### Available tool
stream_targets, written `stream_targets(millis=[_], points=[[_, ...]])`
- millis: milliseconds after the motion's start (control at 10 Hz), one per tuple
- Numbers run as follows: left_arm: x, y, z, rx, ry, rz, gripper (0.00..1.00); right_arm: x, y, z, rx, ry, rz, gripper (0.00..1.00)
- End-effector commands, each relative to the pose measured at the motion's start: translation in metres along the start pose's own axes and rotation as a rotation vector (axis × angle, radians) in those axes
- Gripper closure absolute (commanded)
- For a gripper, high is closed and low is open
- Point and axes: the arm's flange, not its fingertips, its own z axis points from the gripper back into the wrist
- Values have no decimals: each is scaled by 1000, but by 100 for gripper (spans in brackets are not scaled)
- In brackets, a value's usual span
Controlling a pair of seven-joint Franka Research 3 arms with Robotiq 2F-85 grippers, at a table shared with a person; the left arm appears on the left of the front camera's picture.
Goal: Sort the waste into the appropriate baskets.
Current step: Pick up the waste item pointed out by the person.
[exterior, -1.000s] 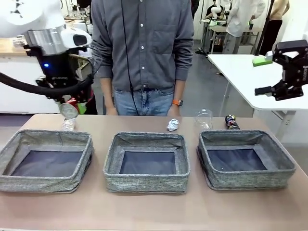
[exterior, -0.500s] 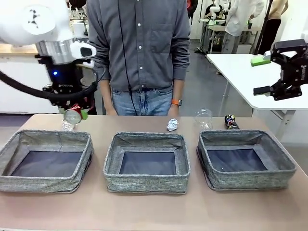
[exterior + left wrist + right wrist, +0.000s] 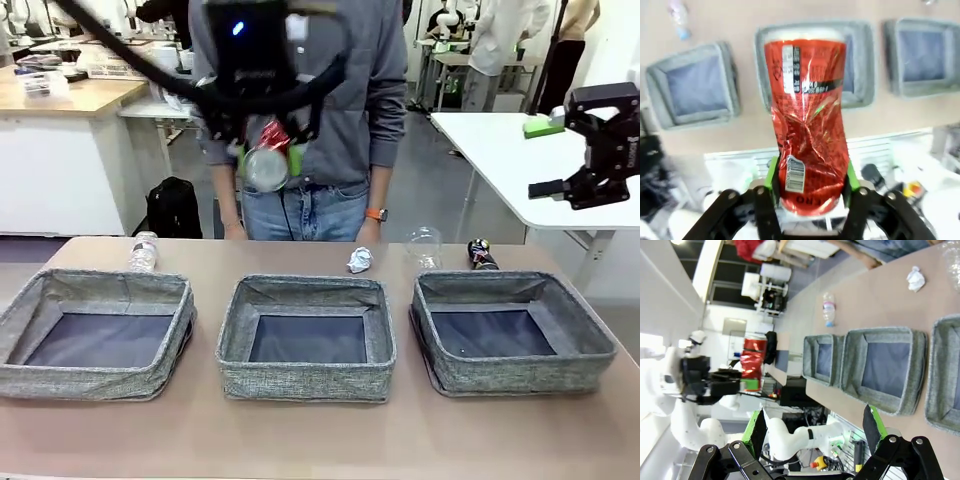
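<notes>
— Where's the red can [image 3: 807,115]?
— My left gripper [image 3: 810,180] clamps it (dented) high above the middle basket [image 3: 305,290].
— And the right gripper [image 3: 545,157]?
— I see it spread wide, holding nothing, raised off to the right.

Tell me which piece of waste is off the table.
The red soda can: the left gripper's fingers hold it in the air, while the bottle, paper ball, clear cup and dark can rest on the table.

The left basket [image 3: 95,381] sits at 9 o'clock of the middle basket [image 3: 305,381], the right basket [image 3: 520,375] at 3 o'clock. At 12 o'clock of each lie, in turn, a bottle [image 3: 143,251], a paper ball [image 3: 359,260], and a cup [image 3: 424,246] beside a can [image 3: 481,254].
</notes>
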Motion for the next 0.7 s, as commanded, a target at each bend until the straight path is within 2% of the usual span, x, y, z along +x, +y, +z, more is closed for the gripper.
stream_targets(millis=[0,100,300,500,600], points=[[26,-11,32,75,-25,-55,44,3,0,-2,29,-11,26,0],[27,-23,49,111,-47,-65,44,3,0,-2,29,-11,26,0],[31,-35,65,89,-66,-98,44,3,0,-2,29,-11,26,0],[35,-35,66,87,-95,-57,44,3,0,-2,29,-11,26,0],[25,-28,56,78,-71,-93,44,3,0,-2,29,-11,26,0]])
